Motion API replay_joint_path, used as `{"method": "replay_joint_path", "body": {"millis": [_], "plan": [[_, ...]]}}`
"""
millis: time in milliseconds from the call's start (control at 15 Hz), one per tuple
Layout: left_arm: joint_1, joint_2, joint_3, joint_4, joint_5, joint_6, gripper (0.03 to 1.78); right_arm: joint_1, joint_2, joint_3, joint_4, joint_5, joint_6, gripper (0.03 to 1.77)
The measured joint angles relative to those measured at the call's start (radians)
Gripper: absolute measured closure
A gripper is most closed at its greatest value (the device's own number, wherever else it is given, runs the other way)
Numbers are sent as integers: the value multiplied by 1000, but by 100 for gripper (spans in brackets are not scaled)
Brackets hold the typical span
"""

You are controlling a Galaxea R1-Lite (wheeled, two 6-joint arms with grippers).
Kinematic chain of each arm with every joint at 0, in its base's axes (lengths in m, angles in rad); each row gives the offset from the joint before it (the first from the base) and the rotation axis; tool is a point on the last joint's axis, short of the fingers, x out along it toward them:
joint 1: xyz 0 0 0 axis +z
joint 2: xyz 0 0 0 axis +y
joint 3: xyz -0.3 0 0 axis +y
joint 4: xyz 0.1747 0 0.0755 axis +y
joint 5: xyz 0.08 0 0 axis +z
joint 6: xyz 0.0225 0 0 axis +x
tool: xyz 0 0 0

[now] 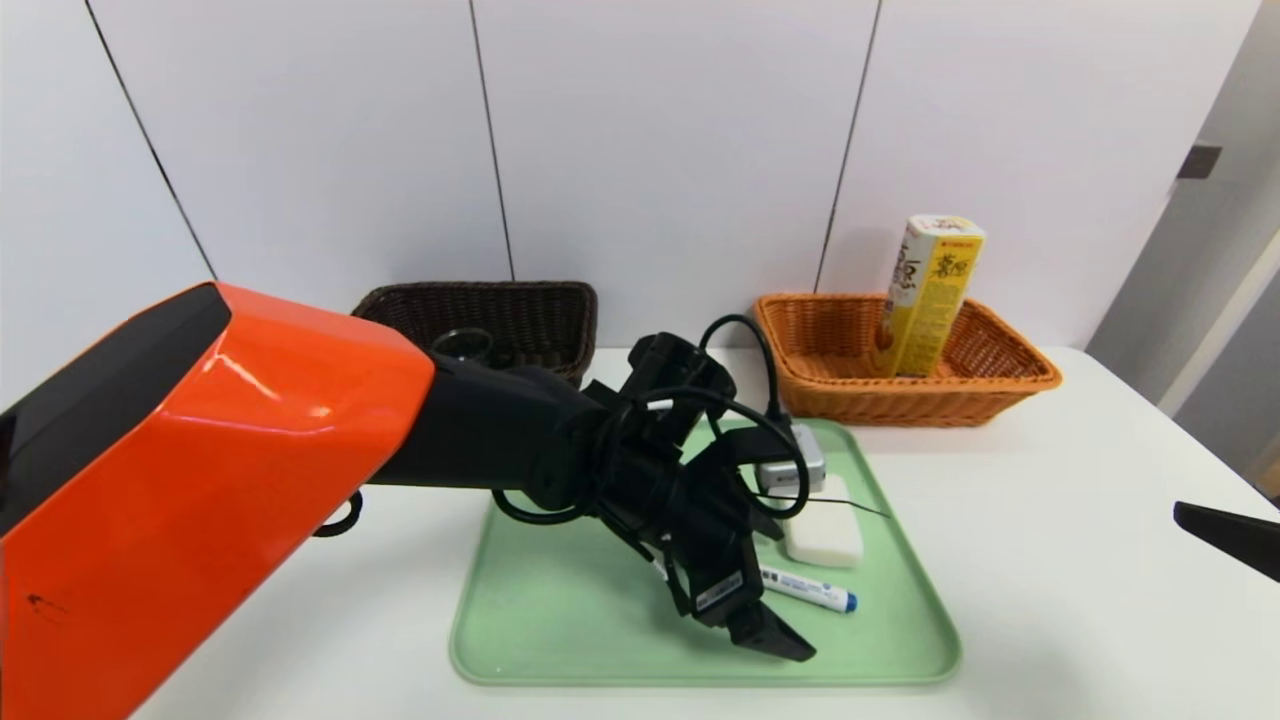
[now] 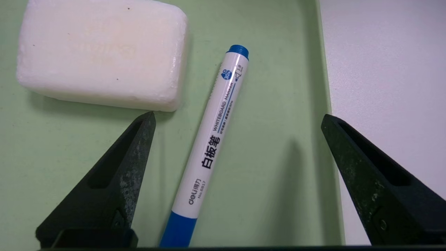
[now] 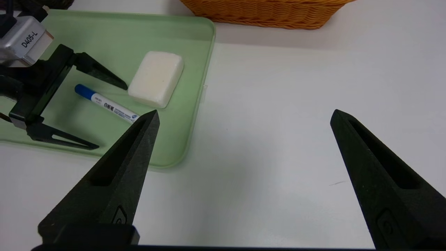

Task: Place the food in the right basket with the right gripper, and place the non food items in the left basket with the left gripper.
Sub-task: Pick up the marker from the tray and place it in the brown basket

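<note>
The yellow snack box (image 1: 925, 295) stands upright in the orange right basket (image 1: 1000, 385). On the green tray (image 1: 560, 600) lie a white marker with a blue cap (image 2: 212, 139) (image 1: 810, 590) and a white block (image 2: 101, 52) (image 1: 823, 533). My left gripper (image 2: 238, 115) (image 1: 780, 590) hangs open low over the tray, and the marker lies between its fingers, nearer the one by the block. The dark left basket (image 1: 520, 310) holds what looks like the glass cup (image 1: 462, 345), partly hidden by my left arm. My right gripper (image 3: 245, 111) is open and empty over bare table right of the tray.
The tray's front rim (image 2: 325, 69) runs just inside my left gripper's outer finger. Both baskets sit at the back by the white wall. One finger (image 1: 1225, 530) of my right gripper shows at the head view's right edge. White table lies between tray and right edge.
</note>
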Motion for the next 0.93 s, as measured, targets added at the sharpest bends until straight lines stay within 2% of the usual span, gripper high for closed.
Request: {"method": "replay_joint_path", "body": {"millis": [933], "plan": [[5, 5, 73, -83, 0, 49, 12, 0, -6, 7, -1, 1, 0, 11]]}}
